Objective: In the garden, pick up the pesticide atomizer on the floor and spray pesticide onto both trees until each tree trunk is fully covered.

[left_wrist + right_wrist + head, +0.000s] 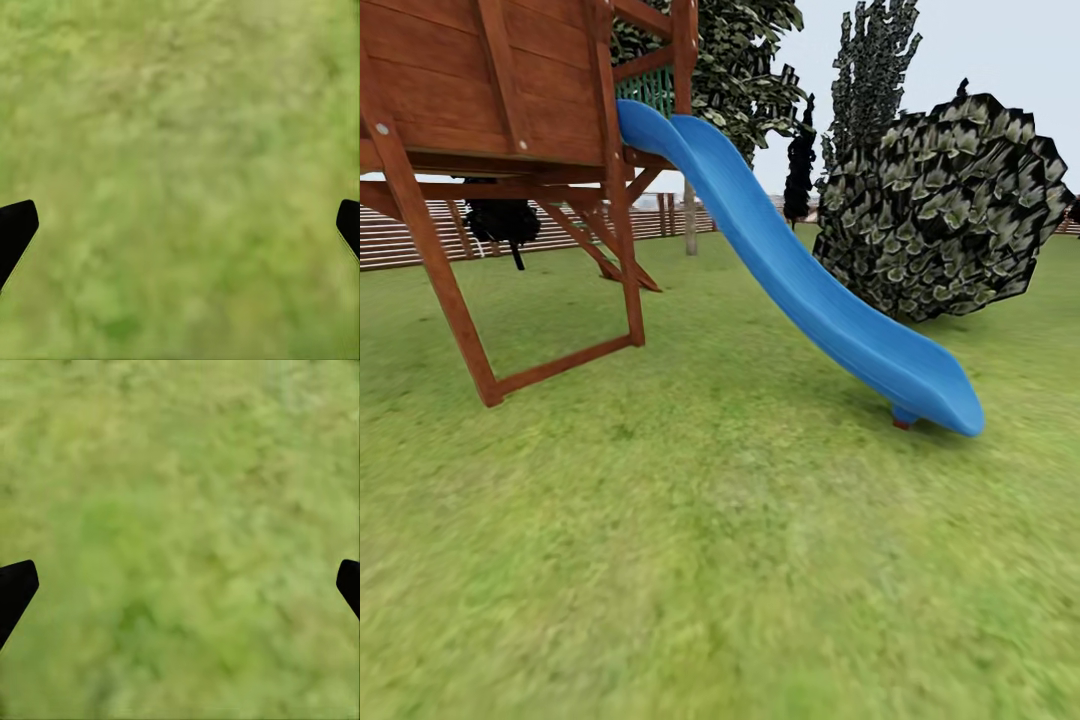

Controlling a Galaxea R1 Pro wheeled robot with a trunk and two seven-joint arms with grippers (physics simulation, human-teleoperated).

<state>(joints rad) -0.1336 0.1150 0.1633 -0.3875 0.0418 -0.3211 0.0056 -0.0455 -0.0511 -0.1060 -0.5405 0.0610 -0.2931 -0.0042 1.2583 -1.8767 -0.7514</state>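
Note:
The pesticide atomizer and the paved floor are out of view. A tree with a pale bare trunk and dark jagged foliage stands far off behind the playset. A second tall dark tree rises behind the bush, its trunk hidden. My left gripper is open over blurred grass, its dark fingertips wide apart with nothing between them. My right gripper is open in the same way, with only lawn between its fingertips.
A wooden playset stands at the left, its blue slide running down to the right onto the lawn. A big round dark bush sits behind the slide. A slatted wooden fence closes the far side.

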